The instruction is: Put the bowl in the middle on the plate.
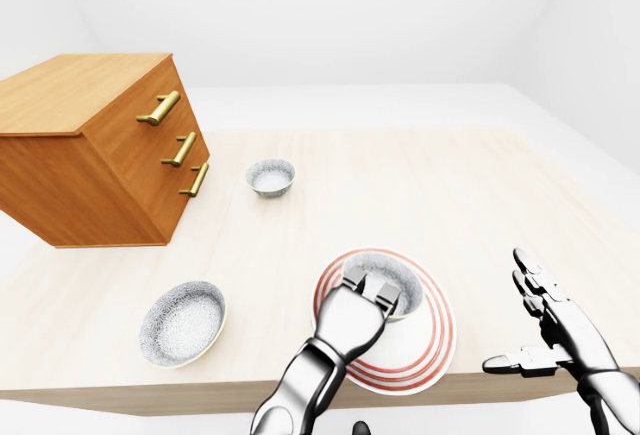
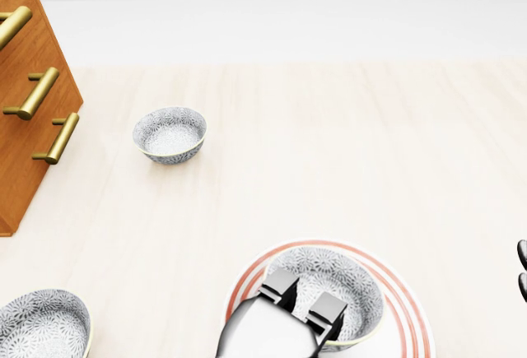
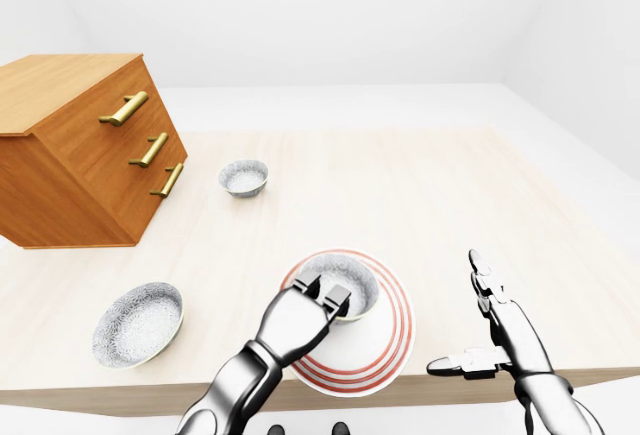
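Note:
A grey patterned bowl [image 2: 333, 285] rests on the red-ringed white plate [image 2: 403, 300] at the bottom of the head view. My left hand [image 2: 305, 302] is shut on the bowl's near rim, two fingers [image 2: 280, 285] hooked over it. In the eye views the same bowl [image 1: 392, 279] sits on the plate [image 1: 425, 340] near the table's near edge. My right hand [image 3: 490, 325] hovers open, fingers spread, right of the plate and touching nothing.
A second patterned bowl [image 2: 170, 134] stands at upper left, and a third bowl [image 2: 41, 325] at the bottom left. A wooden drawer chest [image 1: 95, 145] with brass handles fills the left side. The table edge [image 1: 150, 395] runs close below the plate.

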### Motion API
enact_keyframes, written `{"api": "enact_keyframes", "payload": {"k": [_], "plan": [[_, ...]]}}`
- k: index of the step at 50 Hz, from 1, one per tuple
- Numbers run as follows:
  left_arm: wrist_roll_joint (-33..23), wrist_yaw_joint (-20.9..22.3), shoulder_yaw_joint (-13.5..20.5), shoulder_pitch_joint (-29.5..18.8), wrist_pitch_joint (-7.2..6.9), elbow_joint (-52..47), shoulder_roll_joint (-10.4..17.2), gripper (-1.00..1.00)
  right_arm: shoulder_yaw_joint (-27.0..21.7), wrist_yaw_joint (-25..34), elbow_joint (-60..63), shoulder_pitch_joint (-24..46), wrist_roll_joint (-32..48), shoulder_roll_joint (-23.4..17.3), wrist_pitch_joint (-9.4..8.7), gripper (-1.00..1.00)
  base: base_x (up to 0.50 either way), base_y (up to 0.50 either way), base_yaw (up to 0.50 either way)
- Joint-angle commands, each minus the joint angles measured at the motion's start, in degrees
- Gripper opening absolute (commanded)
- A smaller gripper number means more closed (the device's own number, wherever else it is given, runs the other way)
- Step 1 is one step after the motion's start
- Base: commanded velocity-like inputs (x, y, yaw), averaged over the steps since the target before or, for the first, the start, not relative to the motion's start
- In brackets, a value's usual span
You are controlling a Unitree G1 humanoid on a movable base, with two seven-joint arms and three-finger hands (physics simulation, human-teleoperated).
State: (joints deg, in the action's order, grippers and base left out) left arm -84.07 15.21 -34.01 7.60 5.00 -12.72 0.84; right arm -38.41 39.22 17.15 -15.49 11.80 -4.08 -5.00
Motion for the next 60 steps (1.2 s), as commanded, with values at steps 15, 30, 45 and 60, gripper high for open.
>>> {"api": "enact_keyframes", "payload": {"k": [15, 30, 45, 60], "plan": [[-0.73, -3.34, -0.36, 0.27, 0.00, 2.48, 0.19, -1.00, -0.08, 0.11, 0.03, 0.04, 0.12, 0.11, 0.00, 1.00, 0.00, 0.00, 0.00], [-0.20, -3.55, 0.22, -0.03, 0.00, 2.95, 0.11, -1.00, 0.01, 0.02, 0.11, -0.01, 0.05, 0.01, 0.00, 1.00, 0.00, 0.00, 0.00], [0.27, -3.55, 0.28, 0.05, 0.00, 3.35, 0.02, -1.00, -0.03, 0.29, 1.10, -0.13, 0.22, 0.22, 0.00, 1.00, 0.00, 0.00, 0.00], [0.70, -3.59, 0.41, -0.04, 0.00, 3.40, -0.07, -1.00, 0.04, 0.09, 0.57, -0.02, 0.21, 0.16, 0.00, 1.00, 0.00, 0.00, 0.00]]}}
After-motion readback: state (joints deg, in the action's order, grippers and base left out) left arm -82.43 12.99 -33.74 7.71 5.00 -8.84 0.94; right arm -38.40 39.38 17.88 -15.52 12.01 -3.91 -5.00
